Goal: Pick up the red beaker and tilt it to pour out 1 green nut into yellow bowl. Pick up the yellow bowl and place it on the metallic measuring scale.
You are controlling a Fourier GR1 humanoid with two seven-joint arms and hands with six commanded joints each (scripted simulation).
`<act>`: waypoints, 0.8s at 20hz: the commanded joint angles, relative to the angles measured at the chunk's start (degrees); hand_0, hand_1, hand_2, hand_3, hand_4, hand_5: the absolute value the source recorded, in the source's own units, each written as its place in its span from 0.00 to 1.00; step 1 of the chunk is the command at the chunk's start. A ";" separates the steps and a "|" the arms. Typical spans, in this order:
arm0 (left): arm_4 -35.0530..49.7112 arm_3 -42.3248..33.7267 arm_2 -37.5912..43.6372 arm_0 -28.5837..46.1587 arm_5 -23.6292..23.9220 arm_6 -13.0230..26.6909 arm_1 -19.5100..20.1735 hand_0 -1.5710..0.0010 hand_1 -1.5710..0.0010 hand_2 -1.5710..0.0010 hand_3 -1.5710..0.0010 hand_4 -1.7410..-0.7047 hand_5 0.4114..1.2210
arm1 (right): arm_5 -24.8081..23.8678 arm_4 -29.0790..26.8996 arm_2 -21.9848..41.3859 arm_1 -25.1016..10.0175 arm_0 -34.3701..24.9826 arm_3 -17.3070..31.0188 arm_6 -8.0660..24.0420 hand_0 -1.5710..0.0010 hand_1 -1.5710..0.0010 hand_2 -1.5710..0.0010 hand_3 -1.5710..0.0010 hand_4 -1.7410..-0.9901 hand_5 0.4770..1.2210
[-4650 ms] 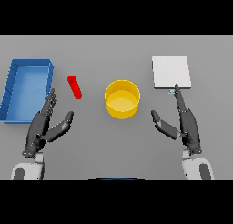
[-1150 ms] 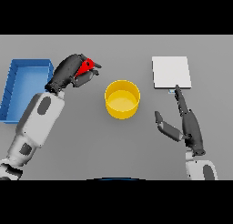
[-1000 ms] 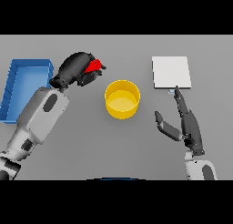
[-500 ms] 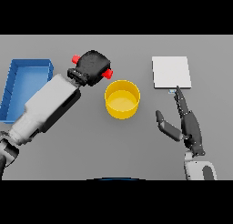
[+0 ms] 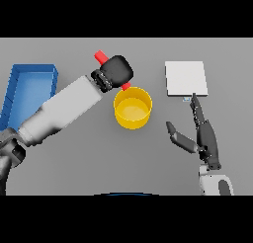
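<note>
The left robot hand (image 5: 116, 71) is curled round the slim red cylindrical beaker (image 5: 101, 56), which slants diagonally, lower end at the round yellow bowl's (image 5: 132, 107) rim. The right robot hand (image 5: 200, 133) hovers, fingers straight, above the grey bench (image 5: 148, 163).

Evenly and softly lit, apparently from overhead, with no glare or hot spots on the grey table (image 5: 79, 158). Only faint, diffuse shading under the yellow bowl (image 5: 132, 107) and beneath the right hand (image 5: 203, 138). Flat, saturated colour on the blue bin (image 5: 27, 91). Soft, slightly blocky edges throughout; details of the dark left hand (image 5: 116, 72) hard to make out, possibly lost in shadow. No visible distortion at the borders.
</note>
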 commanded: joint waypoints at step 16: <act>-17.46 3.53 -15.03 -9.86 2.03 -7.21 -0.69 0.00 0.00 0.00 0.00 0.01 1.00 | -0.33 -0.14 -0.33 0.10 -0.40 0.30 -1.00 1.00 1.00 1.00 1.00 0.81 0.13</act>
